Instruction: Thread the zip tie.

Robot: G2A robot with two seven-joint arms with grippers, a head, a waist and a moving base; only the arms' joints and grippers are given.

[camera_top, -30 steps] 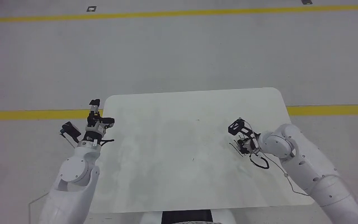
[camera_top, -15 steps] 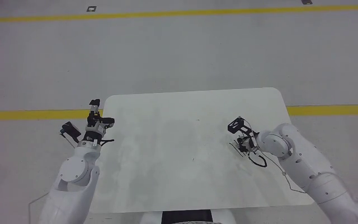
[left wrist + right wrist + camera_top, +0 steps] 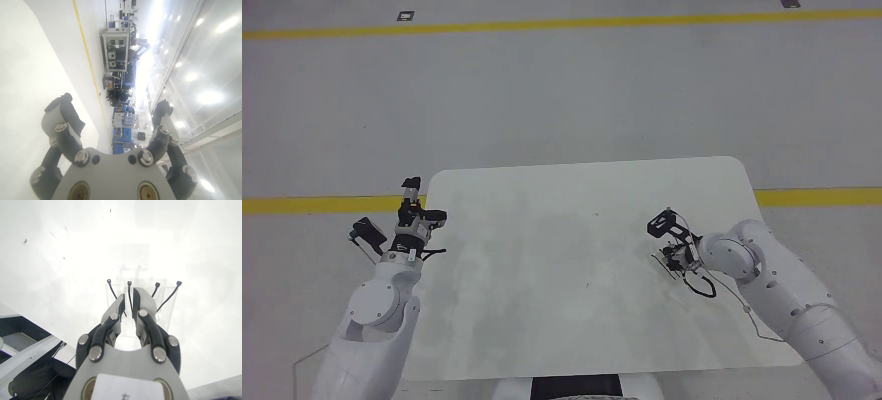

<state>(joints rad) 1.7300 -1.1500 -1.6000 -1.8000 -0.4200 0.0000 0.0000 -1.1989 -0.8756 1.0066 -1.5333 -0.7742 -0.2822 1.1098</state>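
Ceiling lamps (image 3: 209,96) blaze across my left wrist view, washing it pale. The table (image 3: 56,279) under my right gripper (image 3: 129,292) glares white; shadows are faint, edges bow.

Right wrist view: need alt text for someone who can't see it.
The right gripper straddles one upright black zip tie, fingers slightly apart. Three more zip ties stand in the same clear holder on the white table.

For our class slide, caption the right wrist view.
Right hand straddles one zip tie among four in a clear holder.
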